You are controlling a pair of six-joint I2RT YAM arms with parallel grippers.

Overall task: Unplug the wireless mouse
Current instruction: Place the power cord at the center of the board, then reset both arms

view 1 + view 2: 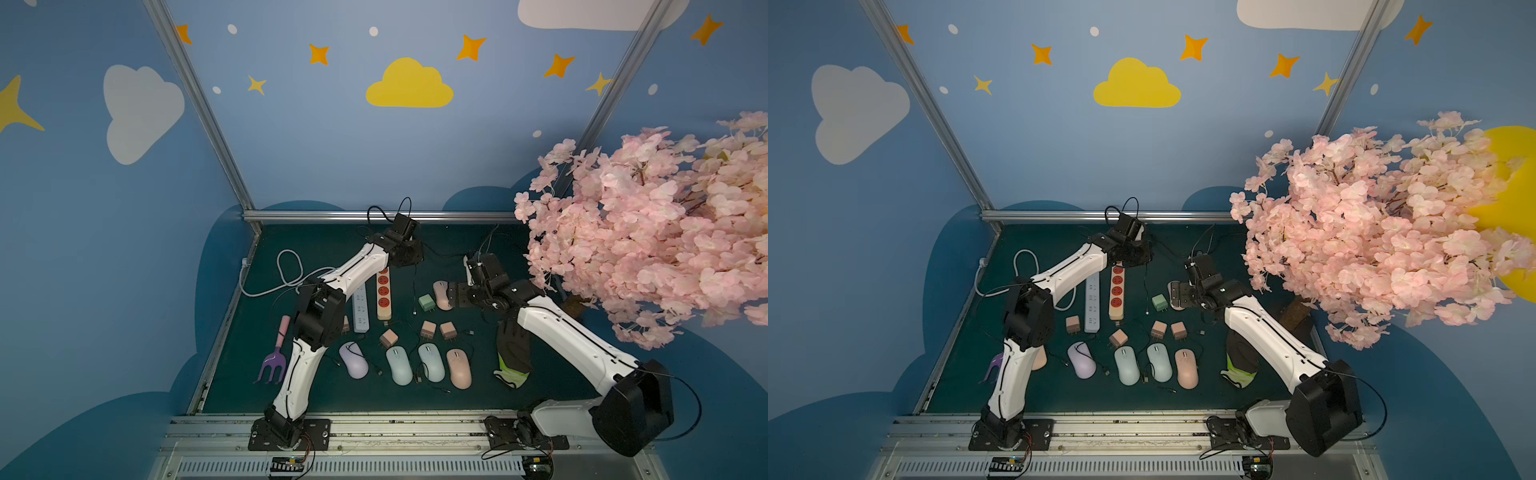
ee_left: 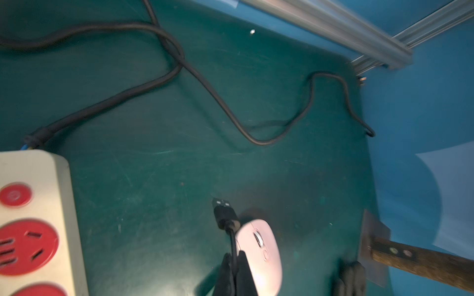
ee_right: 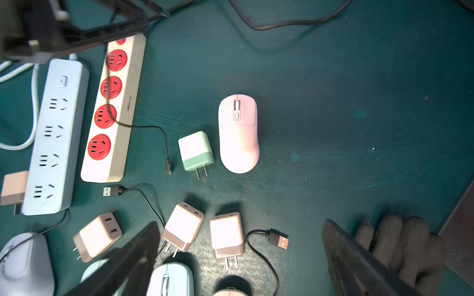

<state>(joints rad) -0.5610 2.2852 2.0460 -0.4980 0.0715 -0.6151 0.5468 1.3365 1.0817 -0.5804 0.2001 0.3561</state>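
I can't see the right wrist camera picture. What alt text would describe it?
A pink mouse lies on a green mat with no cable plugged into it, a mint charger right beside it. Two power strips, more chargers and loose USB cables lie around; the right claw stands open in the foreground.

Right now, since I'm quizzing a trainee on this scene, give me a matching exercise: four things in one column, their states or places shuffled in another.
Things:
1. left gripper
2. right gripper
3. green charger
4. blue power strip

States or places:
A. jaws open
B. lying alongside the red-socket strip
C. shut on the black cable
D. beside the pink mouse

Pairs: 1-C, 2-A, 3-D, 4-B.
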